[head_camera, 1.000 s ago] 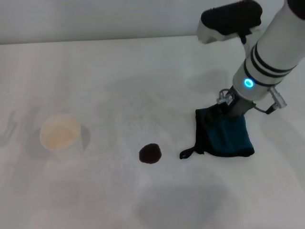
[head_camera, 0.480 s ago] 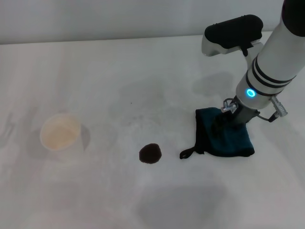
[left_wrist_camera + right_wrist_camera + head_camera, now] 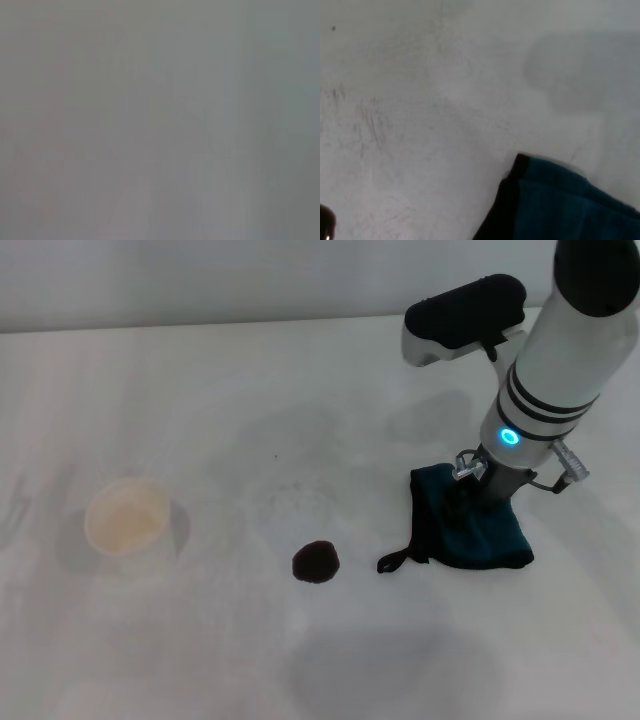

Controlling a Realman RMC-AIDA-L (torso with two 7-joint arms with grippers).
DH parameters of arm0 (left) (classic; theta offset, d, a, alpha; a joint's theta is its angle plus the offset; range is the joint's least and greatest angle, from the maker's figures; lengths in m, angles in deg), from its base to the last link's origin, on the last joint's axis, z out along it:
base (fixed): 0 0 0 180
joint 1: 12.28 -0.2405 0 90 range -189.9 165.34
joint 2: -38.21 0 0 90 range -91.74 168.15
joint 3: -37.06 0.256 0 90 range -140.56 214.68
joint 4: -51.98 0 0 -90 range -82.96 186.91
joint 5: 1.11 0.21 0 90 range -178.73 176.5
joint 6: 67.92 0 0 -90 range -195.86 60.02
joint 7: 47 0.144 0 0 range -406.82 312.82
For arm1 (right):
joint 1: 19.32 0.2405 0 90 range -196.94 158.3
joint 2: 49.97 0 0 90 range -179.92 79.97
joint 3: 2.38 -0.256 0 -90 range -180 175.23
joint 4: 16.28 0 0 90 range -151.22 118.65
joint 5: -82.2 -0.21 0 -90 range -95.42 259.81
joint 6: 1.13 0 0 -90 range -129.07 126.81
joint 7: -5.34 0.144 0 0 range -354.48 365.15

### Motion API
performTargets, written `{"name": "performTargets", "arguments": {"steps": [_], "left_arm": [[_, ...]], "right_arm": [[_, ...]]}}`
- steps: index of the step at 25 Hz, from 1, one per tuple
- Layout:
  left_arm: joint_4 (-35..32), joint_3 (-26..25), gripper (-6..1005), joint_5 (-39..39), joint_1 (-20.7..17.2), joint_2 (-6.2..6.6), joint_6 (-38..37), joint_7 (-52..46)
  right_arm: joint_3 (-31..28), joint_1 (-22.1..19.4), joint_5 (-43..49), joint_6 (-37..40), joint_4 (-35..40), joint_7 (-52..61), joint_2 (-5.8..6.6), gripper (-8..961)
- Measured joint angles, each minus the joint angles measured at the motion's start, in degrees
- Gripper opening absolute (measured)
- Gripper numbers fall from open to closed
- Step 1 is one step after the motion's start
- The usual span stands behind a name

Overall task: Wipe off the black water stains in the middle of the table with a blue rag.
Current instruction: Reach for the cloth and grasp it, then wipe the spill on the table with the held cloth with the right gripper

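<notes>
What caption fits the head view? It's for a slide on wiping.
Right end effector down on the blue rag, black stain unwiped on the white table.

White paper cup (image 3: pixel 126 517) — upright, open mouth up, alone at left

Pale wall (image 3: pixel 200 280) behind; soft light

A bare test bench, such as a robotics laboratory, is suggested. A wide plain white desk (image 3: pixel 200 390) with faint grey smudges is shown against an equally plain pale wall (image 3: pixel 200 280). Only a few props are laid out on it: a paper cup (image 3: pixel 126 516), a blue rag (image 3: pixel 470 520) and a dark stain (image 3: pixel 315 561). No household furnishings are seen.
</notes>
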Motion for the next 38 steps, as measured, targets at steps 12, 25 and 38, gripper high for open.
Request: {"name": "performTargets", "arguments": {"steps": [12,25,38], "left_arm": [[-0.02,0.00,879,0.00,0.04,0.00,0.15,0.00],[0.03,0.00,879,-0.75,0.02,0.00,0.22,-0.05],[-0.49,0.09,879,-0.50,0.34,0.02,-0.05,-0.39]], "right_arm": [[2.47,2.83,-0.33,-1.70,-1.96,0.29,0.02,145],[3.47,5.37,-3.68,-1.43,1.58,-1.01,-0.13,106],[18.76,12.62,-20.42,6.93,2.11,-1.55,-0.17,104]]}}
